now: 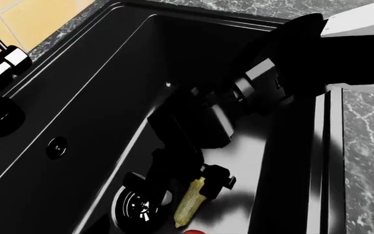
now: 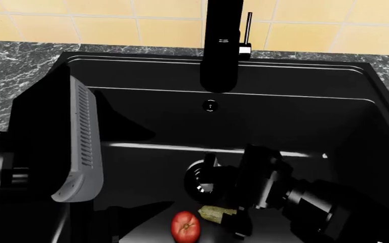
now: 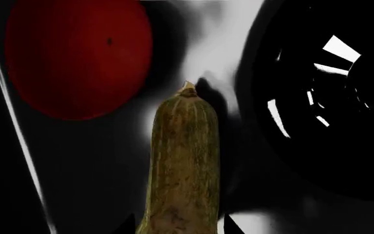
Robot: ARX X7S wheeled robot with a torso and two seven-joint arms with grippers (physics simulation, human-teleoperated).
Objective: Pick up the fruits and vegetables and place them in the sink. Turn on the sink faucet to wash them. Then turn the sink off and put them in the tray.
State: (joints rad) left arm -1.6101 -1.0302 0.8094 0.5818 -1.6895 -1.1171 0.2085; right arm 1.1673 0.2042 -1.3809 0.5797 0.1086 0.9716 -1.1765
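my right hand (image 2: 238, 215) sits low in the sink (image 2: 147, 109), pinching the squash (image 1: 190, 204) by one end, its long axis pointing straight away from the hand beside the tomato (image 2: 186, 226).

The renders were sharp except for the soft right wrist view, with visible bending toward the edges of the wrist views. Most of each picture was very dark, because the sink (image 2: 356, 81) itself was black. Broad pale sheens lay on its floor, brightest in the left wrist view, and thin bright lines traced its edges. The drain (image 3: 323, 97) carried small hard white glints. The squash (image 3: 183, 165) cast a soft dark shadow beside its tip, and the tomato (image 3: 76, 58) looked deep and dull red. The yellow wall tiles (image 2: 113, 20) and grey marbled worktop (image 2: 12, 71) were evenly lit.
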